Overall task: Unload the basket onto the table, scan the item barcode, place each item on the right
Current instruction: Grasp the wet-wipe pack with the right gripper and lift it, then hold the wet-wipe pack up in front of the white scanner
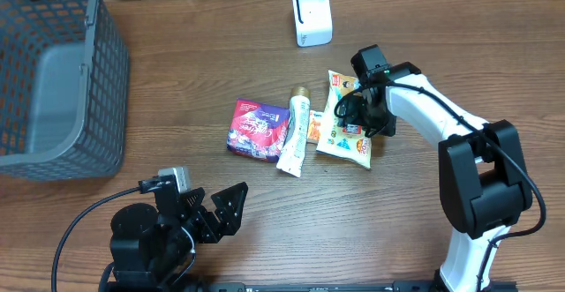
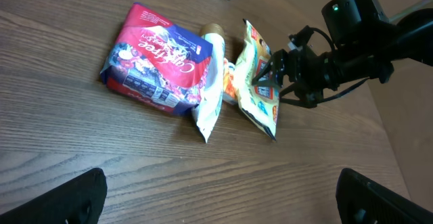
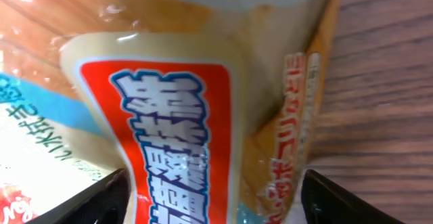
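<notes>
Bench (image 1: pixel 177 80): R fingers (image 3: pixel 101 205) straddle snack packet (image 1: pixel 346 126), grip unclear; L fingers (image 2: pixel 74 207) wide. Pickup step; next you must clamp, present barcode to scanner (image 1: pixel 312 16).

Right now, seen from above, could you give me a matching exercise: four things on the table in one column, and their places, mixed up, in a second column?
Things:
1. basket
2. scanner
3. tube
4. red packet

Places:
A. between the red packet and the yellow pouch
B. at the far left edge
C. top centre, standing alone
D. directly left of the tube

Pairs: 1-B, 2-C, 3-A, 4-D
</notes>
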Controlling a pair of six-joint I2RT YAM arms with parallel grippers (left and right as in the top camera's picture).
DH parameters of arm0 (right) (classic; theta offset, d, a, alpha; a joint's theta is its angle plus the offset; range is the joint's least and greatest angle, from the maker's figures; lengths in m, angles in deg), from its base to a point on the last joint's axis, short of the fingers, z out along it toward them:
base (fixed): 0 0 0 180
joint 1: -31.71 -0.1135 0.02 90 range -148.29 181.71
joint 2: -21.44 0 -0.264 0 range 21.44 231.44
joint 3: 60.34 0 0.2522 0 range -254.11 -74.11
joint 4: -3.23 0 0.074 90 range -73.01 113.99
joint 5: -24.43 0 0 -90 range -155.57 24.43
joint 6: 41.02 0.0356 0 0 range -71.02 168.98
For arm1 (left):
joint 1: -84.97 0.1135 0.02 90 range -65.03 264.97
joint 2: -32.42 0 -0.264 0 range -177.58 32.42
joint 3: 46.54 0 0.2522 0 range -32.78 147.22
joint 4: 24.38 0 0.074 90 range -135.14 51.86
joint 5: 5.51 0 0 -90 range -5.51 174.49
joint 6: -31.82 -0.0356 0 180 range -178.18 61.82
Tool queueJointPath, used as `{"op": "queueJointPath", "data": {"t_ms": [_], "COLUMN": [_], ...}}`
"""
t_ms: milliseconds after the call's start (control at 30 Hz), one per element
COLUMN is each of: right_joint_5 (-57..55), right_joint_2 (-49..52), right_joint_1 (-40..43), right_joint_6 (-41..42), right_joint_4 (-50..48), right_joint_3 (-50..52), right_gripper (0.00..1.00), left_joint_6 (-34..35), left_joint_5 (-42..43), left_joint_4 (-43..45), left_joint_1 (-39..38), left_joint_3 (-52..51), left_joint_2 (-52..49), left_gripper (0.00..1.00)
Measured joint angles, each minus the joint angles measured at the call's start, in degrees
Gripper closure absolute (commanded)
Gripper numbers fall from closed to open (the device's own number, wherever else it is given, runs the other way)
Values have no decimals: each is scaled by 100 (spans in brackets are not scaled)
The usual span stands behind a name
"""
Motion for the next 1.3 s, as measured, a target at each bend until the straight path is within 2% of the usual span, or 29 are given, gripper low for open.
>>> {"op": "queueJointPath", "data": {"t_ms": [167,267,333,400,467,667,833,967,1300], "right_joint_5": [-2,0,-2,-4,-7,-181,-758,-942,-837], "right_joint_2": [0,0,11,28,31,66,192,195,197], "right_joint_1": [-57,-55,-55,-55,-55,-48,-37,-37,-37], "right_joint_6": [7,0,2,-7,0,7,-2,-9,-15], "right_joint_4": [-4,-28,-50,-55,-50,492,1056,704,-492], "right_joint_3": [0,0,0,0,-4,-319,-1016,-1447,-1460], "right_gripper": [20,31,49,77,96,96,96,96,96], "left_joint_6": [0,-2,-2,0,-2,0,-2,0,-2], "left_joint_5": [0,0,0,0,0,0,0,0,0], "left_joint_4": [0,0,0,0,0,0,0,0,0], "left_joint_1": [0,0,0,0,0,0,0,0,0], "left_joint_3": [0,0,0,0,0,0,0,0,0], "left_joint_2": [0,0,0,0,0,0,2,0,2], "left_gripper": [0,0,0,0,0,0,0,0,0]}}
